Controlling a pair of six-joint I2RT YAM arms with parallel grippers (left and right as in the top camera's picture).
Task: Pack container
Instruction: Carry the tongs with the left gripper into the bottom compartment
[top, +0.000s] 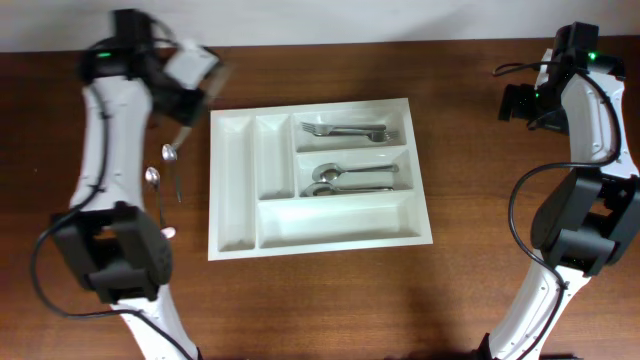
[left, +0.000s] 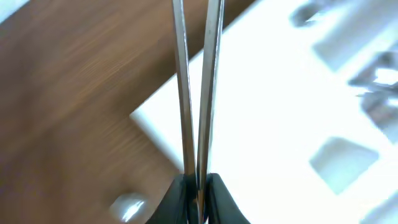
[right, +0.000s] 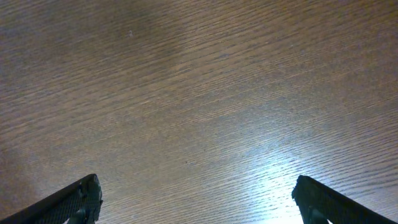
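My left hand (left: 198, 185) clamps slim metal cutlery handles (left: 181, 93), so I should level them above the white plastic five-compartment tray (top: 232, 180) before releasing.

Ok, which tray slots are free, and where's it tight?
Free: the tray's two narrow upright slots on its left and the long bottom slot. Forks occupy the top slot, spoons the middle one. Table left of the tray is crowded: loose spoons, left tool gripping cutlery. Right of it is bare up to the right arm.
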